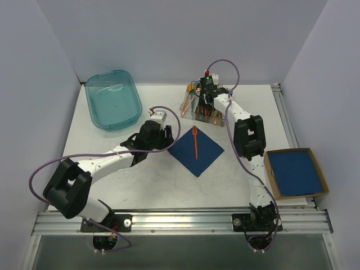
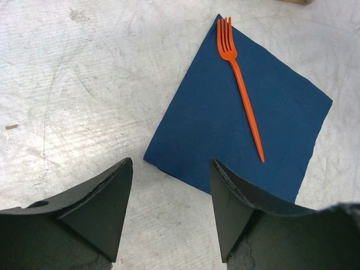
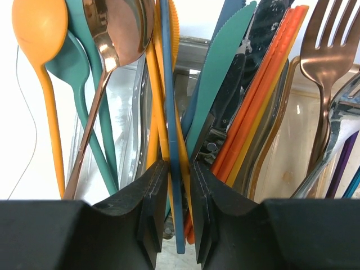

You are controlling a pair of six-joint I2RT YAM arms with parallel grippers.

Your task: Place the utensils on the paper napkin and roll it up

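One fork point(image 2: 244, 95) lies on the napkin point(image 2: 208, 129) ready for rolling, the left claw point(image 2: 170, 166) hangs wide beside it, and the right claw point(image 3: 177, 166) is narrow around handles point(image 3: 170, 112) to fetch another.

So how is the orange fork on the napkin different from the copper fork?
The orange fork looks matte; the copper fork is shiny. The orange fork lies flat on the dark blue napkin; the copper fork stands tines up in the clear holder. The orange fork is alone; the copper fork is crowded by other cutlery. Both are forks.
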